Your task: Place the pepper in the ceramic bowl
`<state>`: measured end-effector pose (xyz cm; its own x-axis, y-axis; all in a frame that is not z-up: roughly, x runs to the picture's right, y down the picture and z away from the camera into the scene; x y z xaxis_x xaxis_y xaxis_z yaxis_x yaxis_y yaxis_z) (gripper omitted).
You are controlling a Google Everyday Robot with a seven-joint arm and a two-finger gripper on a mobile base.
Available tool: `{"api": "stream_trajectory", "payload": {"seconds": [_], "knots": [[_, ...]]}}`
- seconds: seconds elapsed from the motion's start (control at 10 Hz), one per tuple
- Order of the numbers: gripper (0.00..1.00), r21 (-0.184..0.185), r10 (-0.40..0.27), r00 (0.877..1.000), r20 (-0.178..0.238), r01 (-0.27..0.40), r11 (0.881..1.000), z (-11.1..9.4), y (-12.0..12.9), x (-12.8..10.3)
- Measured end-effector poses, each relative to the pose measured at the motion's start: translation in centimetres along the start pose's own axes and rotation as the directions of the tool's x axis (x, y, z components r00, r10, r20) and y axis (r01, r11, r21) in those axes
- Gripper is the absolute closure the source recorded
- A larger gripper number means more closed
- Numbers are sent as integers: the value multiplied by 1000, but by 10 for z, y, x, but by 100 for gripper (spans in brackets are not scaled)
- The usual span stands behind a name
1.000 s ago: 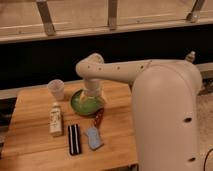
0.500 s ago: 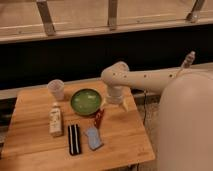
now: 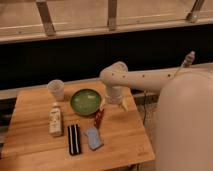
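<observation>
Where the wooden table comes nearest, a black bar and a blue-grey sponge lie side by side, with a small white bottle left of them and a little farther back. Beyond the sponge, the dark red pepper lies on the wood just outside the near right rim of the green bowl. Right of the bowl, the gripper hangs low over the table near the pepper. Its end blends into the pale arm, but it is open. A clear cup stands at the far left. The robot's body is cut off at the right.
</observation>
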<state>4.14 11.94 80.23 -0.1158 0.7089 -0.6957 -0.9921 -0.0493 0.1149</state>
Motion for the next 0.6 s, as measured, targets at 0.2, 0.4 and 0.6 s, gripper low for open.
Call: {"api": "stream_trajectory", "payload": {"seconds": [0.2,0.4,0.6], "knots": [[21,69,-20,999,-35,23,997,14,18,0],[21,99,-21,997,-74,28,995,42,20,2],[21,113,-8,995,-103,20,993,56,15,5]]}}
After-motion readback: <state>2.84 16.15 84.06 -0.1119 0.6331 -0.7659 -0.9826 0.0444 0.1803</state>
